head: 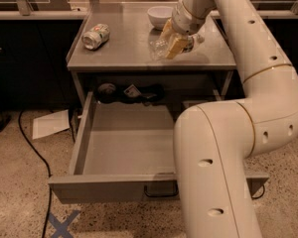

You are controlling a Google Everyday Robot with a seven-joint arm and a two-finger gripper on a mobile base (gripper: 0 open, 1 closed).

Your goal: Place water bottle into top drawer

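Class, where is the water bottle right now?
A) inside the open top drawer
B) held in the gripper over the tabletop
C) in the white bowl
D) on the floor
B: the gripper grips the water bottle above the table, well behind the open top drawer.

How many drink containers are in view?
2: a can on the tabletop's left, and a bottle in the claw over the tabletop's right. The arm may hide others.

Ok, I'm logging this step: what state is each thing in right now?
water bottle: held by the gripper, above the tabletop.
gripper: shut on the water bottle, right part of the tabletop.
top drawer: pulled open.
soda can: on its side, dented.
bowl: upright.
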